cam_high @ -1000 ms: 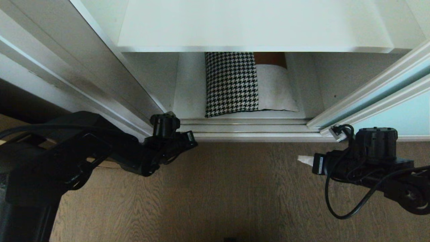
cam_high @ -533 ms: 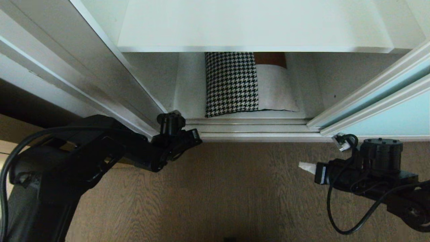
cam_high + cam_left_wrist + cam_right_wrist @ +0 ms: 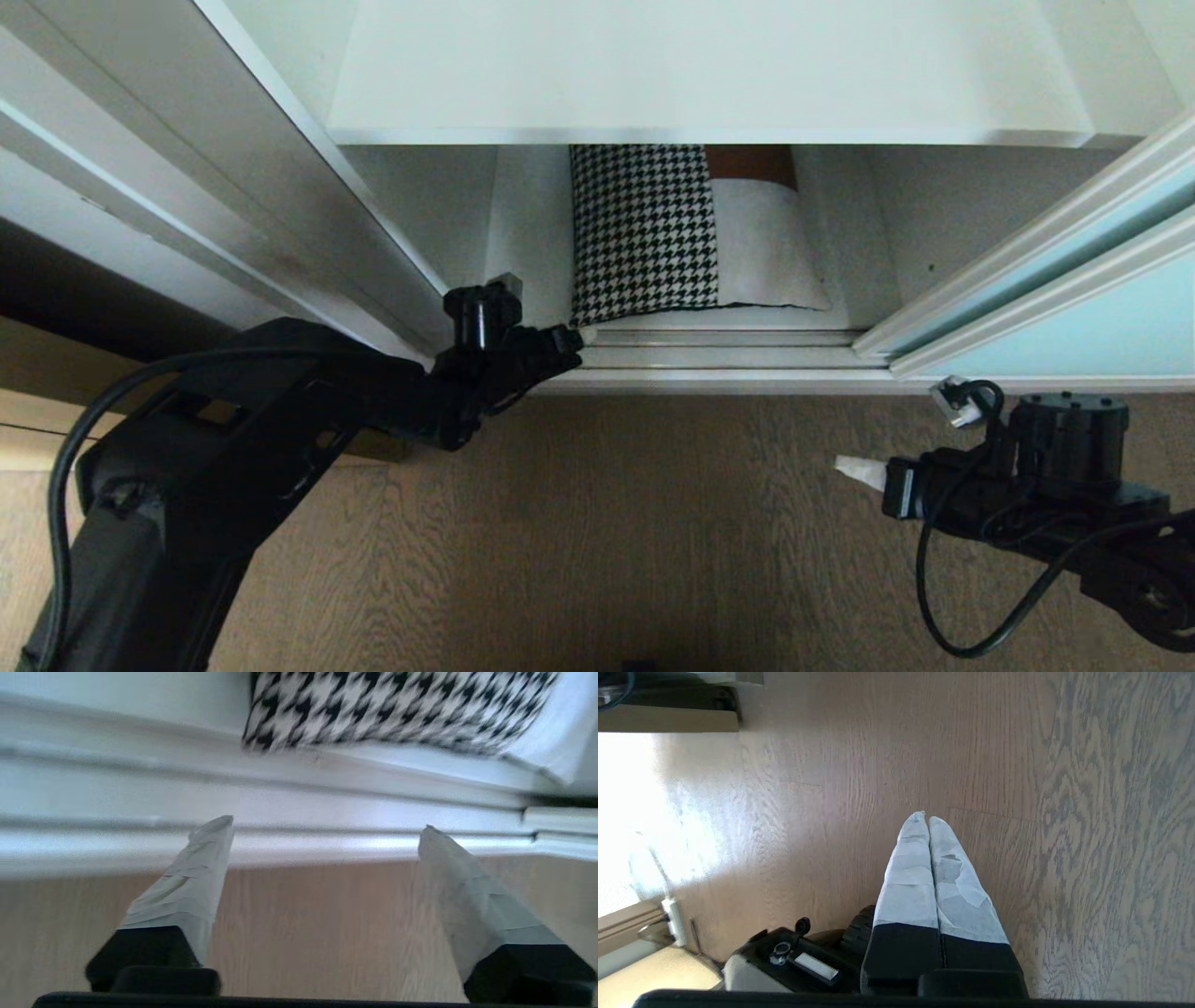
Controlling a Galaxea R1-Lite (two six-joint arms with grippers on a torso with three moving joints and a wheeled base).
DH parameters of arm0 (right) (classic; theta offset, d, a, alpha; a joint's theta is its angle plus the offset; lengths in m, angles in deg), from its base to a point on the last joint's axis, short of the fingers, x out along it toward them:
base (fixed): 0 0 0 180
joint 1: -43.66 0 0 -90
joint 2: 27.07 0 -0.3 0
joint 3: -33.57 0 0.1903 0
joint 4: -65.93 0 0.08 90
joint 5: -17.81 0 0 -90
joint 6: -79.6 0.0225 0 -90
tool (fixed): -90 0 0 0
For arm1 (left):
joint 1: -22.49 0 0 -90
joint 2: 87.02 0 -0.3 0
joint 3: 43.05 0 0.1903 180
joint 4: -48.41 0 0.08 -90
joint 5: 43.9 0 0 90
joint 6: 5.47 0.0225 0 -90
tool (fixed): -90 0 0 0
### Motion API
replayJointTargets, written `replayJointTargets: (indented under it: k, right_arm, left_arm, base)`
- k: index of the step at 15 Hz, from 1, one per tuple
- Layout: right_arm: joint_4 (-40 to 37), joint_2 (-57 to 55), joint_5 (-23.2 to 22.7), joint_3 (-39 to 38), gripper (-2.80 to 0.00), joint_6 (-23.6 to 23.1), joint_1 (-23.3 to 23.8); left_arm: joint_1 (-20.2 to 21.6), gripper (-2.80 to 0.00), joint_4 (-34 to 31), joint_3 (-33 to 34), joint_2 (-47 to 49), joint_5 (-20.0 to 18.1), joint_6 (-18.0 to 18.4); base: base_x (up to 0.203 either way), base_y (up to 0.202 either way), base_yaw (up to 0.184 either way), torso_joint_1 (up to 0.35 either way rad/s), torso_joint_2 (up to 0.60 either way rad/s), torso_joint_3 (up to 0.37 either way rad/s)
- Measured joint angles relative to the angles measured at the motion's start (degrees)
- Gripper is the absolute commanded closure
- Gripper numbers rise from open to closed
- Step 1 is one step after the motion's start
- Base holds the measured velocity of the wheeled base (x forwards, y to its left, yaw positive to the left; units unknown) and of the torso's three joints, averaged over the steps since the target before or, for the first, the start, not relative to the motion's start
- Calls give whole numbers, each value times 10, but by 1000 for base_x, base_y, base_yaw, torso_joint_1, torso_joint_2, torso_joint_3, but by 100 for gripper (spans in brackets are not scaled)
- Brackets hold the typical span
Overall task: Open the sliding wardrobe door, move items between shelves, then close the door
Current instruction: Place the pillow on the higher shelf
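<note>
The houndstooth, brown and cream cushion (image 3: 691,229) lies on the lower white shelf (image 3: 532,243), under an upper white shelf (image 3: 709,75). The sliding wardrobe door (image 3: 1102,317) stands pushed to the right, leaving the opening free. My left gripper (image 3: 583,333) is open at the floor track, just short of the cushion's near left corner. In the left wrist view the left gripper (image 3: 325,823) has nothing between its taped fingers, and the cushion (image 3: 387,709) lies beyond the rails. My right gripper (image 3: 854,469) hangs over the floor at the right, and the right gripper (image 3: 924,817) is shut and empty.
Silver track rails (image 3: 719,359) run along the wardrobe's threshold. A pale panel and frame (image 3: 233,187) slant on the left. Wood-grain floor (image 3: 653,523) spreads in front. The robot's base (image 3: 784,961) shows under the right arm.
My left arm has reached forward to the track near the cushion's corner and its jaws have opened. The right arm has sunk a little toward me.
</note>
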Motion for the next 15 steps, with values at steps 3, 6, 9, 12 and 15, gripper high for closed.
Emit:
replayJointTargets:
  k: [3, 6, 9, 12, 15]
  right_arm:
    - [1, 3, -18, -10, 0, -1, 10]
    - [38, 4, -33, -24, 0, 1, 18]
    - [76, 1, -34, -40, 0, 3, 19]
    - [82, 1, -35, -49, 0, 3, 20]
    - [82, 4, -50, -53, 0, 4, 24]
  left_arm:
    - [0, -280, -5, -69, 39, -3, 2]
    - [0, -280, -22, -130, 80, -4, 10]
    - [0, -280, -30, -167, 112, -40, 21]
    - [0, -280, -29, -173, 124, -105, 27]
    - [1, -280, -24, -175, 135, -118, 39]
  base:
    - [0, 0, 0, 0, 0, 0]
    - [0, 0, 0, 0, 0, 0]
    - [0, 0, 0, 0, 0, 0]
    - [0, 0, 0, 0, 0, 0]
    - [0, 0, 0, 0, 0, 0]
